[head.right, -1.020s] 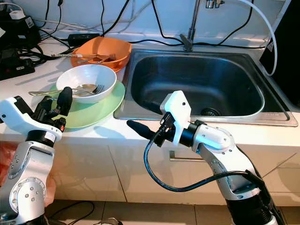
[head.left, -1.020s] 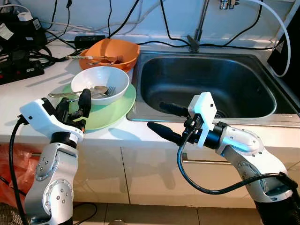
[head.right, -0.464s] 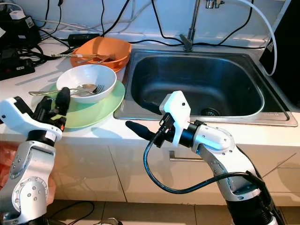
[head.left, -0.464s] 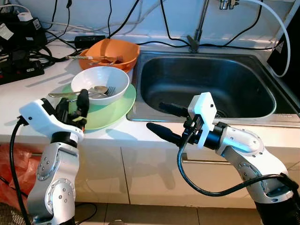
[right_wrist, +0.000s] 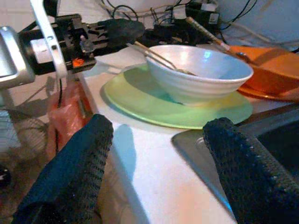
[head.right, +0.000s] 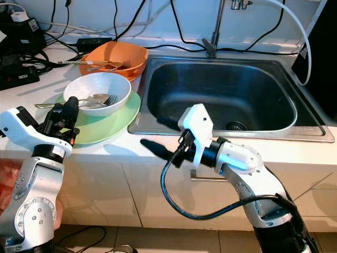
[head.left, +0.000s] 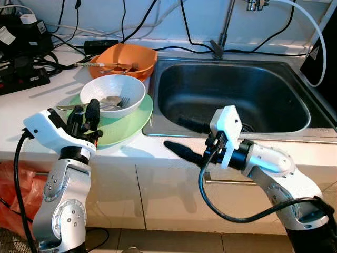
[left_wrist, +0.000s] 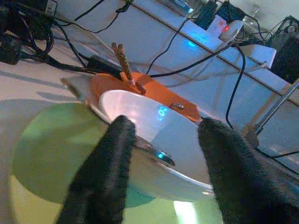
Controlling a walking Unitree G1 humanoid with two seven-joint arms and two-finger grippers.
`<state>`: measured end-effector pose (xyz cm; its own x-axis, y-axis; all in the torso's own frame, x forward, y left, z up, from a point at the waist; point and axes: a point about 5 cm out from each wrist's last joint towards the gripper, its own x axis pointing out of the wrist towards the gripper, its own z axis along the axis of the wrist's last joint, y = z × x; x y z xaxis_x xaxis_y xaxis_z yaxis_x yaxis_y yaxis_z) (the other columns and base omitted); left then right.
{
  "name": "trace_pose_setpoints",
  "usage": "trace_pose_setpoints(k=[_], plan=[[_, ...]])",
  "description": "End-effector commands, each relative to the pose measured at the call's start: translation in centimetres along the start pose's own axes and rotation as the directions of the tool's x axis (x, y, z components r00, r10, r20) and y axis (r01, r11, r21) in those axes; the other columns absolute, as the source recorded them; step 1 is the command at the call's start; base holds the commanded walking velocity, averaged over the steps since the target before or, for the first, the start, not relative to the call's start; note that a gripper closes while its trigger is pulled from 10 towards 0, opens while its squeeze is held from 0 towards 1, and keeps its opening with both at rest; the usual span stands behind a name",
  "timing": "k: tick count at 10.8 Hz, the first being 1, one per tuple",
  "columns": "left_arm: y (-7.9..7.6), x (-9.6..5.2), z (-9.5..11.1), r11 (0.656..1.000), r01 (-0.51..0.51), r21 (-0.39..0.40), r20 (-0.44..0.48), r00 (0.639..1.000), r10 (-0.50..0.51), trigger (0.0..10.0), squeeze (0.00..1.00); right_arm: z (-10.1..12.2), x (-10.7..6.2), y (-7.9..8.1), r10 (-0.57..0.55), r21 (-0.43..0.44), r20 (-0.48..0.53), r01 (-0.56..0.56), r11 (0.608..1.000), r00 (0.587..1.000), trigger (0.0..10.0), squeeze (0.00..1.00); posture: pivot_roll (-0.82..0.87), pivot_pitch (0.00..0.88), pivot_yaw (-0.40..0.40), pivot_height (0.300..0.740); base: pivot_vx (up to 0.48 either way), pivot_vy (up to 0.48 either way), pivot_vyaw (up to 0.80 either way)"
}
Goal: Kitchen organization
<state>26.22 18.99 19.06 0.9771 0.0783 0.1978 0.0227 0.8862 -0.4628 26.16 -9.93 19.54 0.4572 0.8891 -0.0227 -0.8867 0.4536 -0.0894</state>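
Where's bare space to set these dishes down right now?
The sink basin is bare steel. A bare counter strip lies between the power strip and cables and the green plate. Crowded: white bowl on that plate, orange bowl just behind, left gripper at the plate's near edge.

1. The left arm is bent upward at the elbow, its white wrist housing level with the counter (head.left: 31, 105) edge.
2. The left tool (head.left: 84, 113) points forward and up, its two black fingers (left_wrist: 105, 172) parted with a clear gap between them.
3. The right arm reaches across from the right, forearm roughly level.
4. The right tool (head.left: 181, 138) points toward the robot's left, its fingers (right_wrist: 74, 177) spread wide and holding nothing.
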Motion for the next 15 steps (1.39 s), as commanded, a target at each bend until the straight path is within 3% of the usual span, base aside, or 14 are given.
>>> trace_pose_setpoints(k=[1,9,15], plan=[[-0.4,0.3,-0.1,1.0,0.018,-0.008,-0.004,1.0,-0.018,0.0,0.0,0.1,-0.1,0.4,0.036,0.004,-0.002,-0.036,0.999,0.999,10.0,0.0,0.12,0.041,0.005,0.74,0.0,0.0,0.0],[-0.5,0.4,-0.3,1.0,0.027,-0.013,-0.008,1.0,-0.027,0.0,0.0,0.4,0.1,0.0,-0.01,-0.001,0.025,0.01,1.0,1.0,10.0,0.0,0.12,0.041,0.009,0.74,0.0,0.0,0.0],[-2.5,0.9,0.7,0.992,0.124,-0.028,0.02,0.992,-0.123,0.0,0.0,0.5,0.2,-0.4,-0.04,-0.011,0.032,0.04,0.999,0.999,10.0,0.0,0.12,0.04,0.009,0.74,0.0,0.0,0.0]])
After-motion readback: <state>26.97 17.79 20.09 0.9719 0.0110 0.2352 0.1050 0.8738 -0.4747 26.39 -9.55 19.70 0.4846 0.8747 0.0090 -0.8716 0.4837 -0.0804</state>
